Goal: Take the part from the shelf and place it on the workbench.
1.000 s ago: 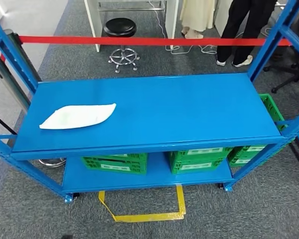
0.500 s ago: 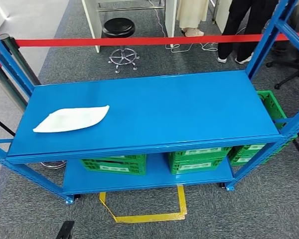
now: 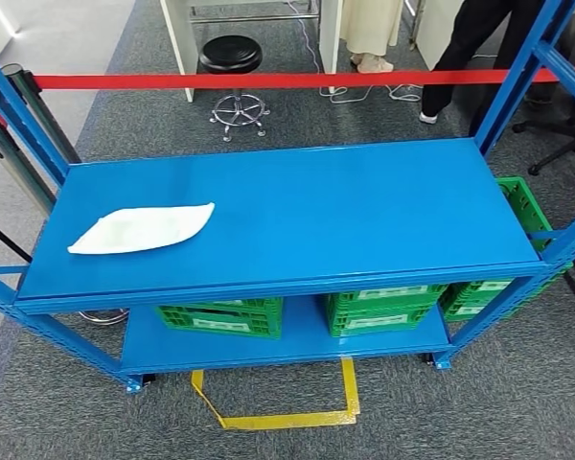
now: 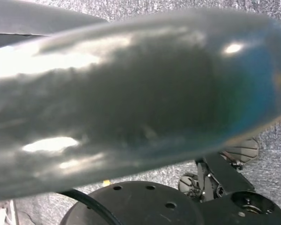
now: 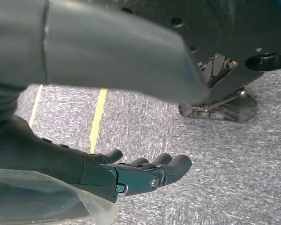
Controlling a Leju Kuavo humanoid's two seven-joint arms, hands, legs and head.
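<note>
The part point(image 3: 141, 228), a flat white piece pointed at one end, lies on the left of the blue shelf's top board point(image 3: 328, 206), about midway between its front and back edges. Nothing touches it. In the right wrist view my right hand point(image 5: 146, 173) hangs over the grey carpet with its dark fingers stretched out and nothing in them. In the left wrist view my left hand point(image 4: 132, 93) is a large blurred grey shape close to the camera, and its fingers cannot be made out.
Green crates point(image 3: 219, 314) point(image 3: 383, 309) stand on the shelf's lower board, and another point(image 3: 519, 206) sits at the right end. Blue uprights frame both ends. Behind run a red tape point(image 3: 270, 80), a black stool point(image 3: 230, 55) and a person's legs point(image 3: 458, 48). Yellow floor marking point(image 3: 285, 418) lies in front.
The camera has shifted a little, so the whole shelf sits slightly differently in the picture. A dark shape at the lower left edge half a second ago is gone. The person behind has moved.
</note>
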